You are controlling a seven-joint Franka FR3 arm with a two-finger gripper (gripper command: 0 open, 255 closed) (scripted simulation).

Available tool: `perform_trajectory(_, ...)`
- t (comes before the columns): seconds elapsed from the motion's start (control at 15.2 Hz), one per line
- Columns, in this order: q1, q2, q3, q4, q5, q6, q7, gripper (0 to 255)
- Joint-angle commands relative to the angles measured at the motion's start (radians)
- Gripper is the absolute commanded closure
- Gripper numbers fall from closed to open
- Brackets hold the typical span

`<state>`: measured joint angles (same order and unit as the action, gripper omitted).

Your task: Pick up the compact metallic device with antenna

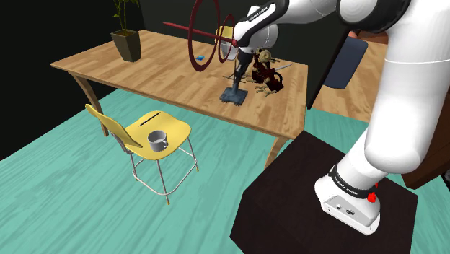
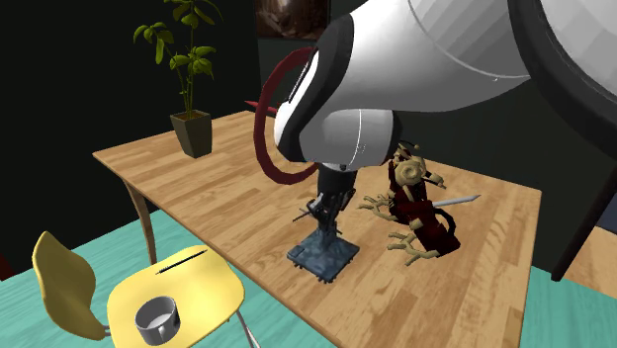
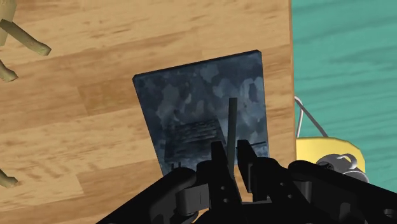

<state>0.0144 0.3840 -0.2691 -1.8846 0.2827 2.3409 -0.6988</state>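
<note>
Device (image 3: 191, 108), a mottled dark blue-grey slab with a thin upright antenna, lies flat on the wooden bench (image 1: 144, 72), near the edge facing the yellow chair (image 1: 178, 130). Pincer (image 3: 231, 149) stands straight above it, fingers narrow and clasping the antenna rod between them. Dark red figurine (image 2: 420, 213) with tan claws sits just beside the device. Grey cup (image 1: 158, 139) rests on the chair seat.

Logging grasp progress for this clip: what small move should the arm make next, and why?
Probably a slow, straight lift. The claw looks closed on the thin antenna of the dark mottled device, whose flat base rests on the wooden table; the figurine stands close beside.
</note>
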Motion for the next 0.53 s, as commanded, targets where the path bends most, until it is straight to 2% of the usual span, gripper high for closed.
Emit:
perform_trajectory(0.0,0.002,-0.012,-0.004,0.013,-0.008,-0.024,0.008,255)
perform_trajectory(0.46,0.007,-0.048,-0.013,0.035,-0.029,-0.079,0.026,255)
